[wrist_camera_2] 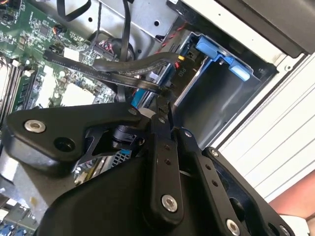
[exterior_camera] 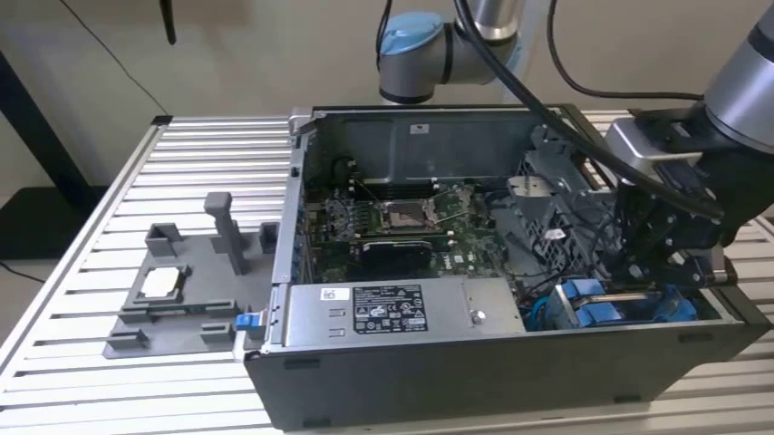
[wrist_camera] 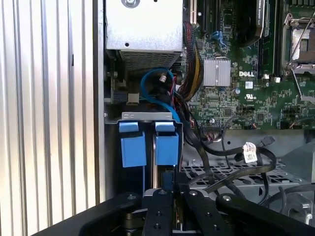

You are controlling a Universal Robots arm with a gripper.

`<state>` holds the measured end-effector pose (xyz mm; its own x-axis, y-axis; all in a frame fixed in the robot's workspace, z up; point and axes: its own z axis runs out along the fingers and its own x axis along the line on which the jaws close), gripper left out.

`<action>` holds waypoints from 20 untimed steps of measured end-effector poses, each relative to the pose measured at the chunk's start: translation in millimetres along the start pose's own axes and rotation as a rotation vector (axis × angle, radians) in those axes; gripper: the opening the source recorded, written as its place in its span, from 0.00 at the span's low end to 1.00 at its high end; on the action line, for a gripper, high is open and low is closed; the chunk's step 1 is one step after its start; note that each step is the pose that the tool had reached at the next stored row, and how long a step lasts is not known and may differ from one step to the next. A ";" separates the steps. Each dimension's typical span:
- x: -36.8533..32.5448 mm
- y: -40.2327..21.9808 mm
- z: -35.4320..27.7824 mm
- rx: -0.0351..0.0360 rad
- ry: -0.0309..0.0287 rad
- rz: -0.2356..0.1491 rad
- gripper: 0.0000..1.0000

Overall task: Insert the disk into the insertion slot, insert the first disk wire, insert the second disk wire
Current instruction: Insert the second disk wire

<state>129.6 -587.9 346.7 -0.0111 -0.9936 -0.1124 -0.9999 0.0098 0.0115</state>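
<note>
Inside the dark grey computer case (exterior_camera: 484,372), my gripper (exterior_camera: 641,281) hangs low over the drive cage at the exterior view's right. Two blue carrier ends (wrist_camera: 167,147) sit side by side in the insertion slot area of the grey metal cage (wrist_camera: 147,116). The disk's silver body is hidden. In the second wrist view my gripper (wrist_camera_2: 165,101) has its fingers drawn close together on the end of a flat black disk wire (wrist_camera_2: 133,68). The wire loops back over the motherboard. In the first wrist view my gripper (wrist_camera: 172,189) stands just beside the blue carrier ends.
A silver power supply box (exterior_camera: 387,308) fills the case's near side and the green motherboard (exterior_camera: 400,217) lies behind it. Loose black and blue cables (wrist_camera: 192,73) crowd the space beside the cage. A grey fixture (exterior_camera: 181,290) rests on the slatted table (exterior_camera: 194,163).
</note>
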 end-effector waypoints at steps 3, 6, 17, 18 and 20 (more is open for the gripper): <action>2.0 -1.6 0.6 -0.0042 -0.0020 0.001 0.15; 2.6 -2.3 1.4 -0.0058 -0.0101 0.002 0.15; 3.3 -3.6 4.1 -0.0066 -0.0321 0.021 0.15; 3.4 -3.7 4.4 -0.0068 -0.0329 0.023 0.15; 3.7 -4.0 5.3 -0.0070 -0.0349 0.026 0.15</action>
<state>133.5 -591.1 341.0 -0.0380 -0.9885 -0.1465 -0.9991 0.0351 0.0218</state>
